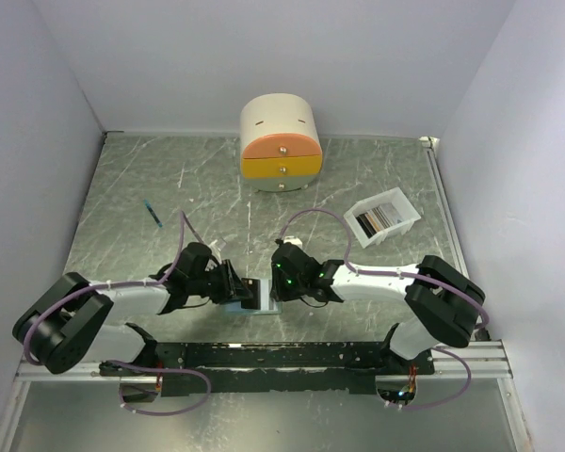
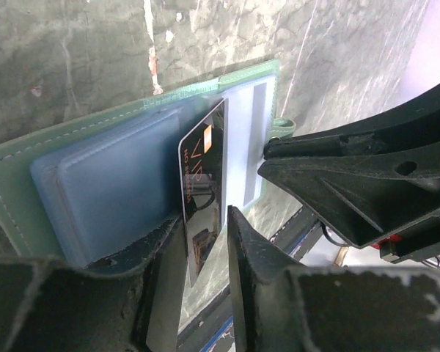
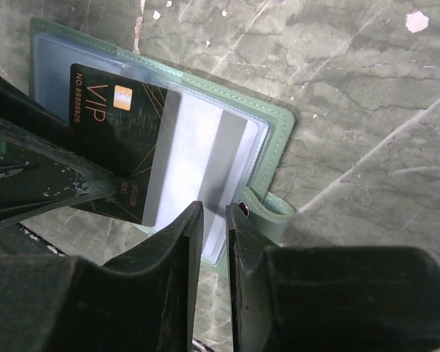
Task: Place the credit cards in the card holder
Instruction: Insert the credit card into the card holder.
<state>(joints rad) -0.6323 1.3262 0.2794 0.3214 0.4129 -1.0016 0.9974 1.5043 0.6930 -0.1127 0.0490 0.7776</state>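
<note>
The card holder point(image 2: 29, 165) lies open on the table between both arms, a green cover with pale blue pockets point(image 1: 251, 303). A black VIP credit card point(image 2: 203, 165) sits part-way in a clear pocket point(image 3: 117, 136), its near end sticking out. My left gripper point(image 2: 205, 218) is open around that end: the card rests against the left finger and the right finger stands off it. My right gripper point(image 3: 214, 210) is at the holder's edge beside the snap strap point(image 3: 268, 213), jaws narrowly apart with nothing seen between them. More credit cards point(image 1: 378, 218) lie in the white tray.
The white tray point(image 1: 402, 222) stands at the back right. A round cream-and-orange drawer box point(image 1: 281, 141) sits at the back centre. A small blue pen point(image 1: 152, 213) lies at the left. The two grippers point(image 1: 261, 287) nearly touch over the holder.
</note>
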